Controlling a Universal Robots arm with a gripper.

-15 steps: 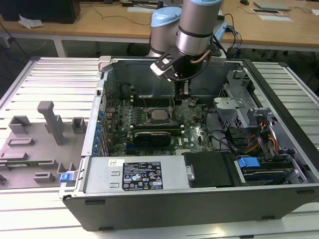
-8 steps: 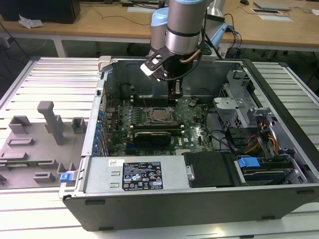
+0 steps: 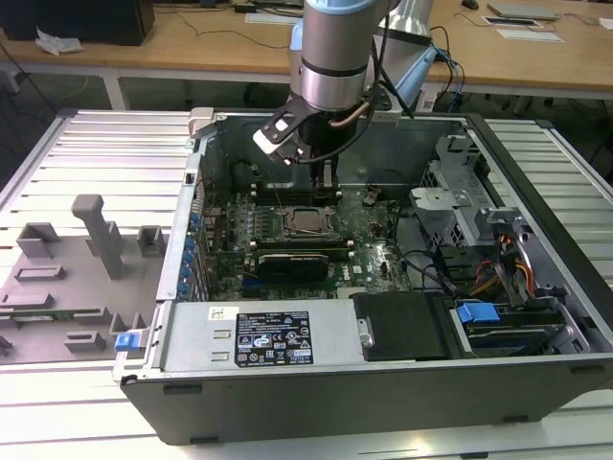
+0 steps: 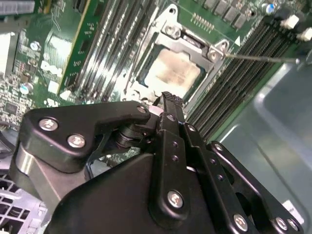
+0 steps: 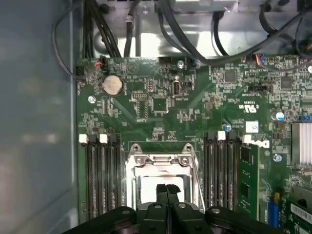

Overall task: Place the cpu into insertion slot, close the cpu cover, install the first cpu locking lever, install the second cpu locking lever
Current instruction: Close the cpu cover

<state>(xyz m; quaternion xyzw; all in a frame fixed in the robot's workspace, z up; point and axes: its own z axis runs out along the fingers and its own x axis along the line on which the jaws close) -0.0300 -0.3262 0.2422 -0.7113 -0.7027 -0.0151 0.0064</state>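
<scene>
Gripper (image 5: 166, 191) clenched, empty; just beneath its tips lies the cpu (image 4: 170, 73) under the closed cpu cover (image 5: 158, 160). Judged step: the locking lever (image 4: 263, 59) alongside, apparently unlatched, needing accurate downward pressure.

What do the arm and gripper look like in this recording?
The silver-grey cylindrical arm has a pale blue band. A copper-coloured cable loops beside its wrist, next to a white-and-black boxy module. The matte black gripper is built from flat linked bars studded with shiny silver screws.
</scene>
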